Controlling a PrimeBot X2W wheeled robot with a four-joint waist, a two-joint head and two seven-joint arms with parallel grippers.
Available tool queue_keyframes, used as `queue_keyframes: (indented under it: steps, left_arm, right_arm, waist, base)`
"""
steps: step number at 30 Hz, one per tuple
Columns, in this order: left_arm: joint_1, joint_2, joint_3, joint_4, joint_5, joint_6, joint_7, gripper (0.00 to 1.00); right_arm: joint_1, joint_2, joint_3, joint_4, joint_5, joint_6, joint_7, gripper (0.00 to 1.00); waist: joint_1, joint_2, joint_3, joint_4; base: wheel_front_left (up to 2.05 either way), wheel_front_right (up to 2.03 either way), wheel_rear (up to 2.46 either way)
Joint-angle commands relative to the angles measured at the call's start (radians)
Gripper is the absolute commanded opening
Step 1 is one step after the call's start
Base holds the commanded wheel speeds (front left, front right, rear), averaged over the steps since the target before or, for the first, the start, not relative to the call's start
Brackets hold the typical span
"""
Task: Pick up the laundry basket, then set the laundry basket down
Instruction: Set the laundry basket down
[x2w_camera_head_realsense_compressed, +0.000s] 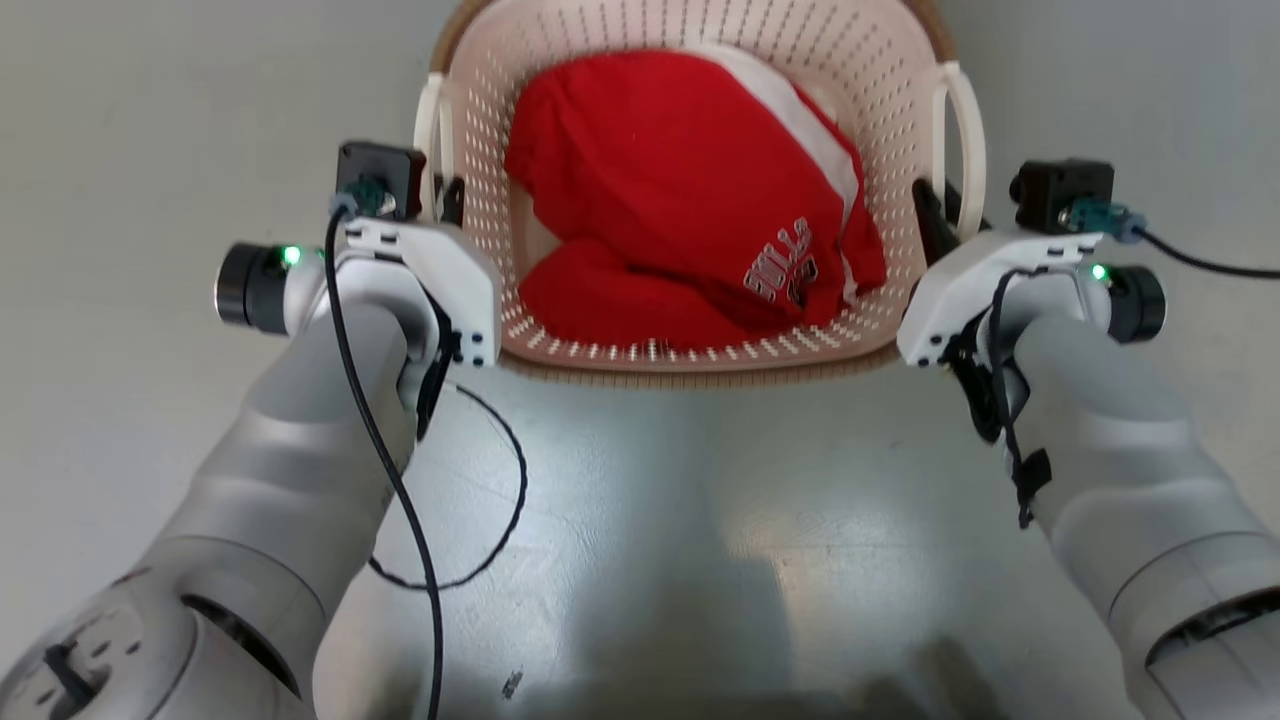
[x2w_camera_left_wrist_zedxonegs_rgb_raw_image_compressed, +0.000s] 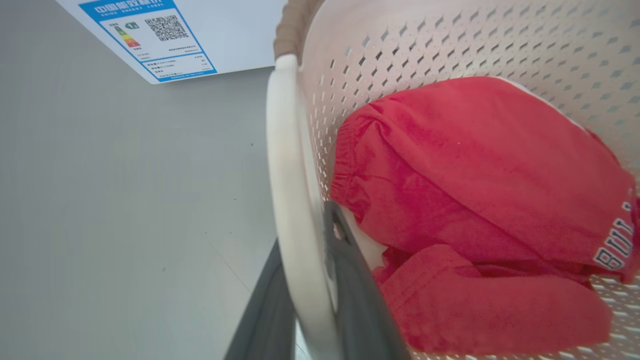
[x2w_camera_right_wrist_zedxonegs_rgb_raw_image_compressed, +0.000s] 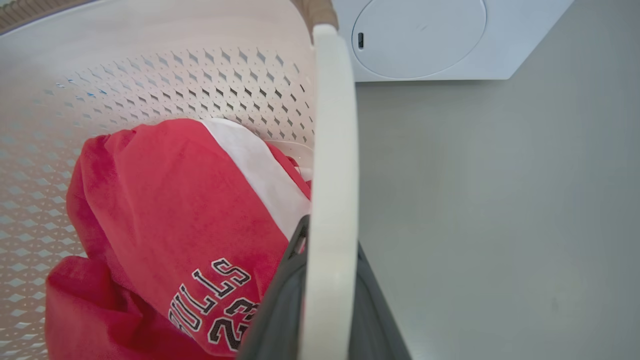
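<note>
The cream perforated laundry basket (x2w_camera_head_realsense_compressed: 880, 120) sits between my two arms, holding red clothing (x2w_camera_head_realsense_compressed: 690, 200). My left gripper (x2w_camera_head_realsense_compressed: 445, 200) is shut on the basket's left loop handle (x2w_camera_left_wrist_zedxonegs_rgb_raw_image_compressed: 287, 200), one dark finger (x2w_camera_left_wrist_zedxonegs_rgb_raw_image_compressed: 360, 300) inside the loop and one outside. On the other side, my right gripper (x2w_camera_head_realsense_compressed: 940, 215) is shut on the right loop handle (x2w_camera_right_wrist_zedxonegs_rgb_raw_image_compressed: 330, 175) the same way, with its fingers (x2w_camera_right_wrist_zedxonegs_rgb_raw_image_compressed: 280, 305) on either side of the white band. The brown rim (x2w_camera_left_wrist_zedxonegs_rgb_raw_image_compressed: 292, 25) shows at the far end. I cannot tell whether the basket rests on the floor.
A white washing machine stands beyond the basket, with its round door (x2w_camera_right_wrist_zedxonegs_rgb_raw_image_compressed: 420, 35) and an energy label (x2w_camera_left_wrist_zedxonegs_rgb_raw_image_compressed: 150, 40) visible. Grey floor (x2w_camera_head_realsense_compressed: 700, 500) surrounds the basket. A loose black cable (x2w_camera_head_realsense_compressed: 500, 500) hangs from my left arm.
</note>
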Motion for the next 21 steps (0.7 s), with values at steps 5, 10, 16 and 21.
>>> queue_keyframes:
  steps: [5, 10, 16, 21]
  left_arm:
    - [-0.051, 0.042, 0.037, -0.051, 0.041, 0.015, -0.006, 0.00]
    - [-0.070, 0.048, 0.070, -0.085, 0.072, 0.026, -0.006, 0.00]
    - [-0.084, 0.054, 0.119, -0.127, 0.114, 0.040, -0.006, 0.00]
    - [-0.079, 0.058, 0.155, -0.150, 0.147, 0.045, -0.006, 0.00]
  right_arm:
    - [-0.030, 0.011, -0.035, -0.019, -0.059, 0.008, -0.023, 0.00]
    - [-0.037, 0.011, -0.096, -0.050, -0.114, 0.008, -0.023, 0.00]
    - [-0.033, 0.011, -0.172, -0.088, -0.191, 0.008, -0.024, 0.00]
    - [-0.026, 0.011, -0.217, -0.102, -0.237, 0.008, -0.024, 0.00]
  waist:
    - [0.0000, 0.0000, 0.070, 0.008]
    - [0.0000, 0.0000, 0.114, 0.014]
    - [0.0000, 0.0000, 0.153, 0.022]
    - [0.0000, 0.0000, 0.169, 0.025]
  base:
    - [0.00, 0.00, 0.00]
    - [0.00, 0.00, 0.00]
    - [0.00, 0.00, 0.00]
    - [0.00, 0.00, 0.00]
